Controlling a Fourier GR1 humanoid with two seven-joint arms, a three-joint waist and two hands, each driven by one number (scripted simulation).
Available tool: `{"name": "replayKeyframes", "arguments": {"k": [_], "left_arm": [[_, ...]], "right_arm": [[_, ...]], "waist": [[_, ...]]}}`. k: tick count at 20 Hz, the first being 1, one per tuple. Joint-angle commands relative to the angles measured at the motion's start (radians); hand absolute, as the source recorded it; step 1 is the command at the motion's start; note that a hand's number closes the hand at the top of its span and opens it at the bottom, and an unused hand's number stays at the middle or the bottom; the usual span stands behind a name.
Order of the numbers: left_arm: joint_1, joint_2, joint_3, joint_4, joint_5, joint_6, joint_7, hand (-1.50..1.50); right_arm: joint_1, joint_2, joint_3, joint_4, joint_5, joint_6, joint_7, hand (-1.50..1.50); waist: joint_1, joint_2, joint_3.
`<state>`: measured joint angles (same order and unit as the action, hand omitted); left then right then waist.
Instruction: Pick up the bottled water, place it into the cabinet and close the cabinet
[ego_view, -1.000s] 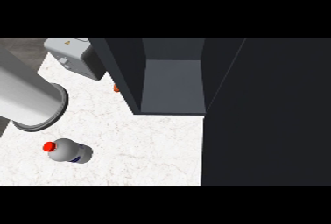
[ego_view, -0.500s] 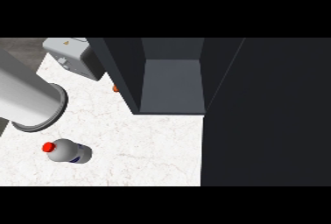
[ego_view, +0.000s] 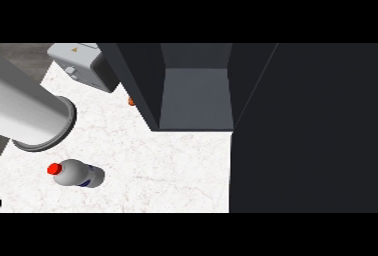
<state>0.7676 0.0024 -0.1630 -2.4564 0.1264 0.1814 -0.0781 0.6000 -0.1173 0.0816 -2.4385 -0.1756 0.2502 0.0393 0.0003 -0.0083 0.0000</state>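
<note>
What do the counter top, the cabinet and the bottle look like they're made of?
Counter top: looks like white marble or a stone-look laminate, with faint grey veining and a matte finish.
Cabinet: dark grey flat panels with no visible grain, likely painted board or metal.
Bottle: pale, rounded body with a red cap, probably plastic; a dark label band wraps it.

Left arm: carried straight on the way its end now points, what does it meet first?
Likely the bottled water, standing on the counter; only a black fingertip shows, height unclear.
</note>
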Motion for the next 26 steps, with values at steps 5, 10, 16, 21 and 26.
{"name": "replayKeyframes", "arguments": {"k": [5,10,16,21,26], "left_arm": [[0.032,-0.002,0.018,-0.024,0.051,-0.018,-0.065,-1.5],[-0.046,-0.002,0.108,0.062,0.079,0.0,-0.002,-1.5],[-0.081,-0.002,0.185,0.224,0.207,-0.037,-0.091,-1.5],[-0.141,0.02,0.262,0.398,0.205,-0.089,-0.132,-1.5],[-0.219,0.025,0.295,0.573,0.221,-0.125,-0.192,-1.5]], "right_arm": [[0.064,0.0,-0.001,-0.16,-0.049,0.0,0.06,-1.5],[0.167,0.0,0.005,-0.19,-0.067,0.055,-0.016,-1.5],[0.22,-0.013,-0.046,-0.179,-0.105,0.095,-0.08,-1.5],[0.314,0.009,0.049,-0.242,-0.047,0.106,-0.097,-1.5],[0.356,-0.02,-0.019,-0.246,-0.103,0.132,-0.133,-1.5]], "waist": [[0.003,0.004,-0.001],[-0.013,0.004,-0.001],[-0.011,0.003,-0.001],[-0.018,0.004,-0.002],[-0.015,0.006,-0.002]]}}
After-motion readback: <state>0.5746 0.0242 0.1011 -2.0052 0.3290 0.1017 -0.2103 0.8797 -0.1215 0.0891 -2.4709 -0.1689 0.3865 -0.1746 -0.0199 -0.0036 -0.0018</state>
